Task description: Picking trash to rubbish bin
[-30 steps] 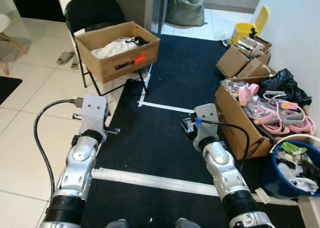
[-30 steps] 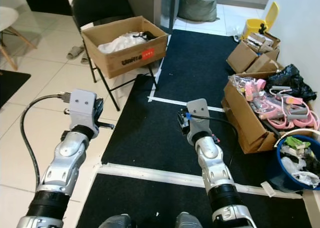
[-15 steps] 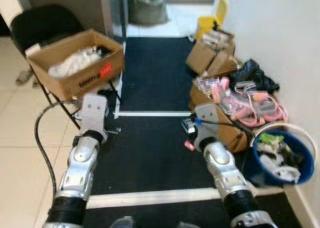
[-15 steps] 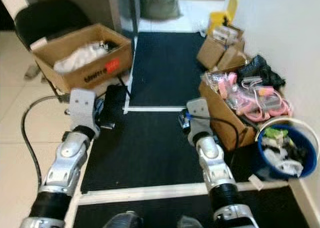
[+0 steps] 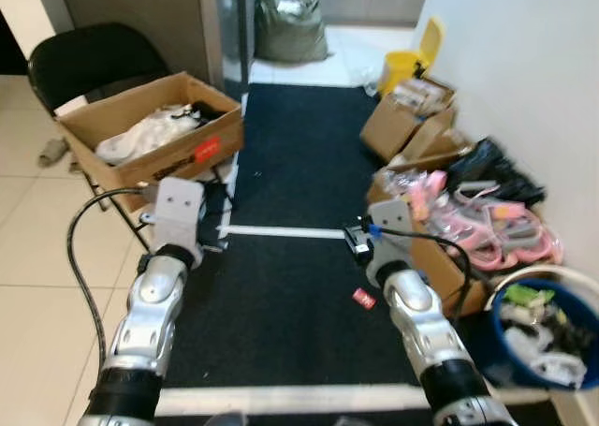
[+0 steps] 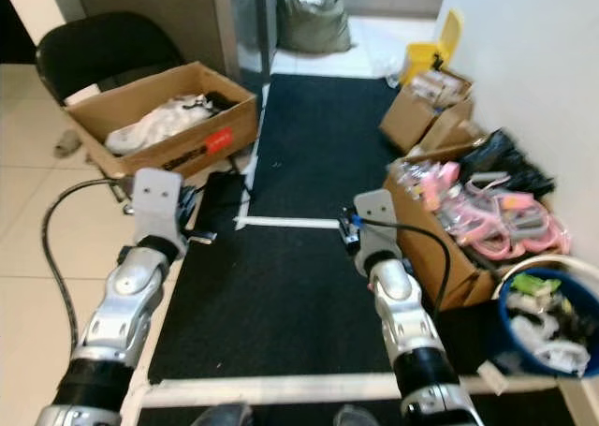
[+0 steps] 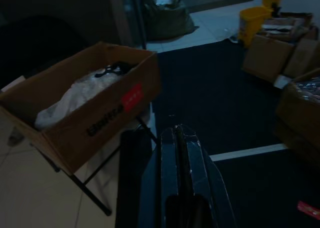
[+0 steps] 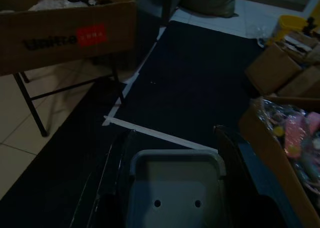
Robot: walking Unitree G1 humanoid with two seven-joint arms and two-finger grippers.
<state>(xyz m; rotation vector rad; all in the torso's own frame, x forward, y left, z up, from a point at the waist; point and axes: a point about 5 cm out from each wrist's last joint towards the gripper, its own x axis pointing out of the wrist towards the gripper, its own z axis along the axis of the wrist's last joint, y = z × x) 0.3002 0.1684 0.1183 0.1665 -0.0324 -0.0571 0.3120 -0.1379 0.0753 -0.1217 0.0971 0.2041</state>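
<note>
1. Between the earlier frames and this one the head camera swung right and steadied; a small red scrap (image 5: 363,299) came into view on the black mat (image 5: 281,276).
2. The scrap lay just beside the right gripper (image 5: 357,242), whose fingers stood spread and empty.
3. The left gripper (image 7: 181,153) was pressed together, idle.
4. The blue bin (image 5: 547,337) stood further right; pickup judged next.
</note>
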